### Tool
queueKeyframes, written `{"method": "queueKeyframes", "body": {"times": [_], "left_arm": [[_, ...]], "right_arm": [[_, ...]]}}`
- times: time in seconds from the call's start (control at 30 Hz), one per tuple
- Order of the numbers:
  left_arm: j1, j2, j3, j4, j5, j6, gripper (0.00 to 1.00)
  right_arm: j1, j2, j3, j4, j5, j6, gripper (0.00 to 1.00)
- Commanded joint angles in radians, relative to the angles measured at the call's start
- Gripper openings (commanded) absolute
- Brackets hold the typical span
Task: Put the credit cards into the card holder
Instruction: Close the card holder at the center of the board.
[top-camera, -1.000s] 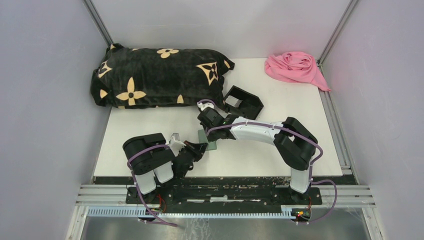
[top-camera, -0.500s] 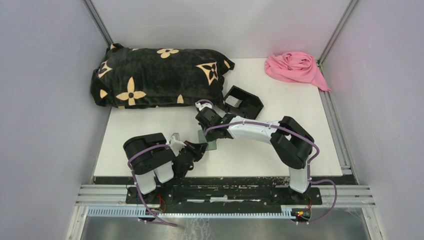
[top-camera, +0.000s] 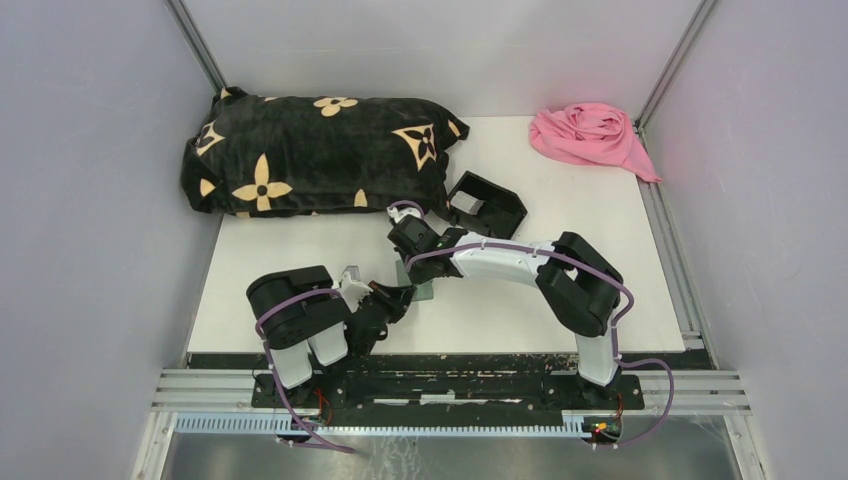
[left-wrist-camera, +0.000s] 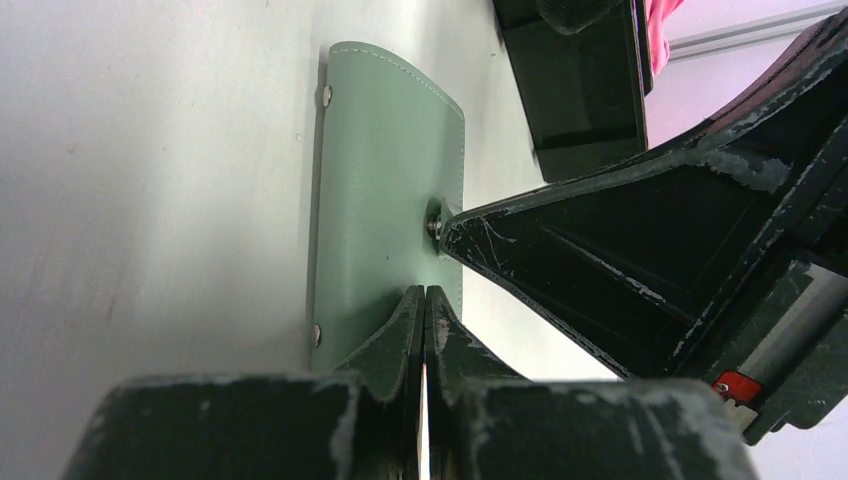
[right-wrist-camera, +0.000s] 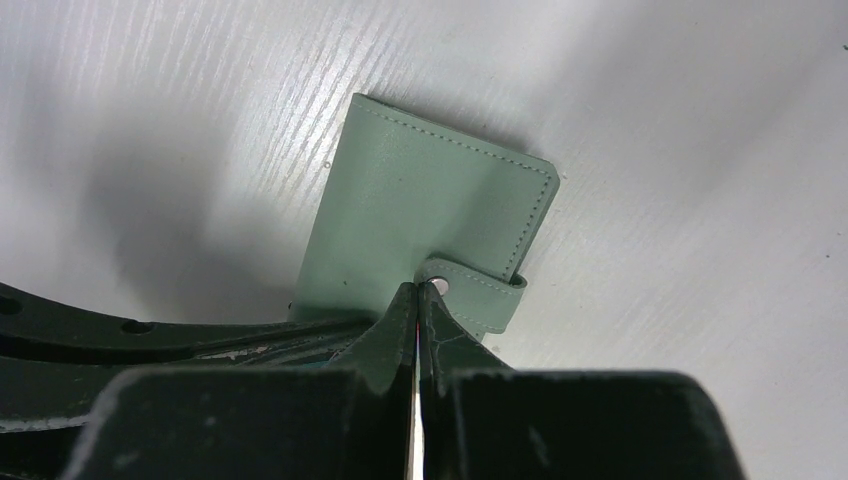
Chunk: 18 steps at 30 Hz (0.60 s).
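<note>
Scuffed left pincer (left-wrist-camera: 425, 296), white forearm (top-camera: 500, 265), purple cables (top-camera: 285, 303)

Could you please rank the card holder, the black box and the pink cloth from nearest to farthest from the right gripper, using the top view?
1. card holder, at the right gripper's tips, mid-table.
2. black box, just behind, toward the right.
3. pink cloth, far back right corner.

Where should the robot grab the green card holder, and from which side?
Probably the snap tab. The card holder lies flat and closed on the table, so its broad face offers nothing to pinch. The tab is a narrow strip wrapping round one edge. Come in low from that edge and pinch the strip there, since lifting it should also unsnap the holder.
</note>
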Motion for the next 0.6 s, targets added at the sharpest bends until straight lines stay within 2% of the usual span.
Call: {"method": "queueKeyframes", "body": {"times": [0.0, 0.57], "left_arm": [[-0.003, 0.011, 0.01, -0.03, -0.016, -0.012, 0.03], [-0.005, 0.035, 0.007, -0.028, -0.019, -0.018, 0.03]], "right_arm": [[0.009, 0.012, 0.042, 0.011, -0.005, -0.007, 0.01], [0.007, 0.042, 0.06, 0.013, -0.008, -0.012, 0.01]]}}
